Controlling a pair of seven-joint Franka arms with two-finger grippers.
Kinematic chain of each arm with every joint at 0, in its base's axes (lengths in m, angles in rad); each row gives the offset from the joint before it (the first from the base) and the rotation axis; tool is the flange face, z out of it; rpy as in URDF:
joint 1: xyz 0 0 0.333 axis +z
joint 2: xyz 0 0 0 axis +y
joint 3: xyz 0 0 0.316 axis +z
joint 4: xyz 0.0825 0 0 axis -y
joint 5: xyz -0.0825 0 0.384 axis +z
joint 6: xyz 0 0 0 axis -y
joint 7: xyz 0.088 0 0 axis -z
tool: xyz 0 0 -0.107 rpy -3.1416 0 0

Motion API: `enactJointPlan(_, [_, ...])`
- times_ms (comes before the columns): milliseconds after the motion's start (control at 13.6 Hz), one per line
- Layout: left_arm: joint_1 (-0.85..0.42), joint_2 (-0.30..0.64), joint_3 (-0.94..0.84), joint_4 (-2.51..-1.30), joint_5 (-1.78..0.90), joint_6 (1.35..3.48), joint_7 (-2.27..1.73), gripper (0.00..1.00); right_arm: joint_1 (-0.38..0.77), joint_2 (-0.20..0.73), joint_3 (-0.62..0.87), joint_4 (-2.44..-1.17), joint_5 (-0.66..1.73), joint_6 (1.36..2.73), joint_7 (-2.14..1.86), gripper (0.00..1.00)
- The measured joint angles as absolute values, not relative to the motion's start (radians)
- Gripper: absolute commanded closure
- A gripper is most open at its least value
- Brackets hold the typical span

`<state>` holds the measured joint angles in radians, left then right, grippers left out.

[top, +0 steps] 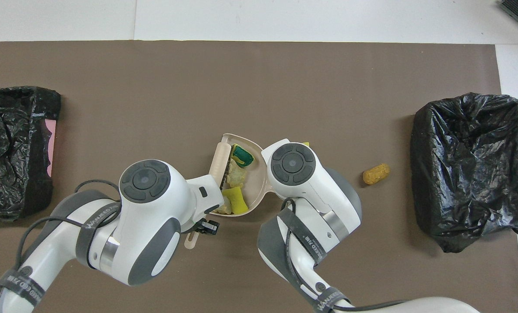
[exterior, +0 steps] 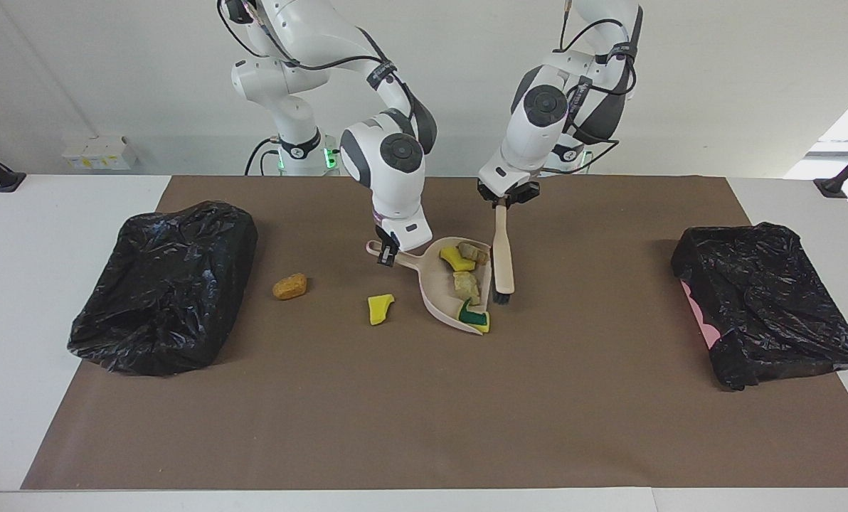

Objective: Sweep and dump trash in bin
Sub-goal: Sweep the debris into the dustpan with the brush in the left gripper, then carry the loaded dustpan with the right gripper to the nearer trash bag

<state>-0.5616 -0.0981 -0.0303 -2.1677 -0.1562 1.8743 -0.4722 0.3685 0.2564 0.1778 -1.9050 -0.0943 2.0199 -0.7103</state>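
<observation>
My left gripper (exterior: 507, 203): clamped on the brush (exterior: 501, 257) handle, bristles beside the dustpan (exterior: 435, 295).
My right gripper (exterior: 388, 253): gripping the dustpan handle.
Trash (exterior: 467, 284): four chunks in the dustpan; yellow chunk (exterior: 380, 308) and orange-brown chunk (exterior: 289, 286) on the mat (exterior: 424, 412).

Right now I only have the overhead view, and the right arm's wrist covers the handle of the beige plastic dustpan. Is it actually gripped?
Observer: Yes. In the facing view the right gripper is shut on the handle of the beige plastic dustpan.
Operator: How is the brush hanging?
Observer: The pale-handled brush with black bristles hangs at a shallow slant from the left gripper, bristles down beside the dustpan's rim.
Operator: And the yellow scrap peeking out by that wrist?
Observer: The yellow foam chunk lies whole on the brown paper mat, clear of the dustpan, toward the right arm's end.
</observation>
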Motion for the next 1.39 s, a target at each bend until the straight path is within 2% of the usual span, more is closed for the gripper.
enactJointPlan(367, [-0.564, -0.121, -0.037, -2.184, -0.118, 1.855, -0.735, 1.0, 0.315, 0.24, 0.178, -1.898, -0.051, 2.022, -0.872, 1.0])
enactJointPlan(660, [-0.61, -0.206, -0.05, -2.311, -0.117, 1.875, -0.798, 1.0, 0.232, 0.207, 0.176, -1.883, 0.01, 2.02, -1.068, 1.0])
enactJointPlan(954, [-0.781, -0.294, -0.058, -2.454, -0.117, 1.971, -0.899, 1.0, 0.133, 0.194, 0.175, -1.818, 0.021, 1.929, -1.218, 1.0])
enactJointPlan(1174, [-0.927, -0.296, -0.064, -2.515, -0.118, 2.082, -0.981, 1.0, 0.023, 0.193, 0.174, -1.77, 0.021, 1.856, -1.351, 1.0])
enactJointPlan(1394, [-1.014, -0.282, -0.064, -2.53, -0.149, 2.134, -1.021, 1.0, -0.084, 0.193, 0.173, -1.747, 0.021, 1.819, -1.46, 1.0])
